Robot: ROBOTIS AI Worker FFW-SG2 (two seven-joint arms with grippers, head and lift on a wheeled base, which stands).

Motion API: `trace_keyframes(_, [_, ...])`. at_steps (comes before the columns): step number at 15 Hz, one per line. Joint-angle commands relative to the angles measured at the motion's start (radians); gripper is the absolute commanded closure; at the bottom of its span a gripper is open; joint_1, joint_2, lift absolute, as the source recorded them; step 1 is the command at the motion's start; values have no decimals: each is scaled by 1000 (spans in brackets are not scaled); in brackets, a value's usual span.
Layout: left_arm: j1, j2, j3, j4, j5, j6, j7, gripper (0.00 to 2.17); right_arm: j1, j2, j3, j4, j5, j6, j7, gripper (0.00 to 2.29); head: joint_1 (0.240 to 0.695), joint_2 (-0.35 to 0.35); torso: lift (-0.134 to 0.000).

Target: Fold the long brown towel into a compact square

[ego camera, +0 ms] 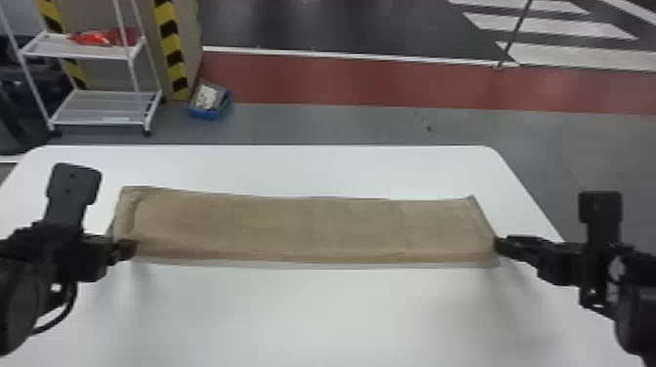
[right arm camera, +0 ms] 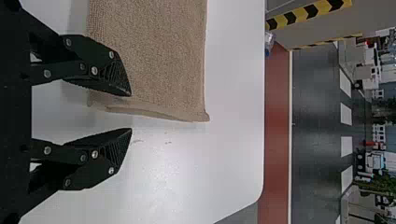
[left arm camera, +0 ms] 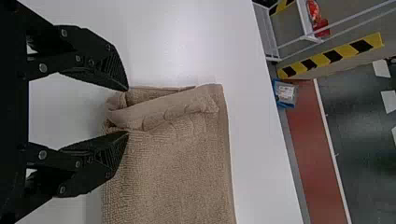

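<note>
And there on the left we had our black, two-fingered left claw (left arm camera: 128,111), standing open at the towel's left end, its fingers spread either side of a rumpled, turned-over edge (left arm camera: 163,114), no grip on it! Across the middle ran the long brown terry towel (ego camera: 312,229), lying flat as a narrow strip on the white, round-cornered table (ego camera: 302,312), reaching nearly from one claw to the other. Over on the right, our black right claw (right arm camera: 131,112) was open too, one finger over the towel's end and the other just beyond it, holding nothing.

So how did we stand? Layers peeped out along the near side, so we judged the lengthwise folding done, or close to it. The shortening was all still ahead: we had the ends to bring inward, and the compact square was some way off!
</note>
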Motion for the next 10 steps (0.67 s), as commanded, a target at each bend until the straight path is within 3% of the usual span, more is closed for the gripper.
trace_keyframes(1, [4, 0, -1, -2, -1, 0, 9, 1406, -7, 0, 5, 0, 12, 20, -2, 1663, 695, -121, -123])
trace_keyframes(2, [4, -2, -1, -4, -1, 0, 16, 1622, -8, 0, 6, 0, 12, 20, -2, 1663, 695, -121, -123])
trace_keyframes(7, [20, 4, -2, -24, -13, 22, 7, 1632, -13, 0, 8, 0, 15, 20, -2, 1663, 695, -121, -123])
trace_keyframes(10, [50, 7, 15, -110, -29, 110, 4, 1632, -24, 0, 23, 0, 24, 17, -5, 1663, 695, -115, -123])
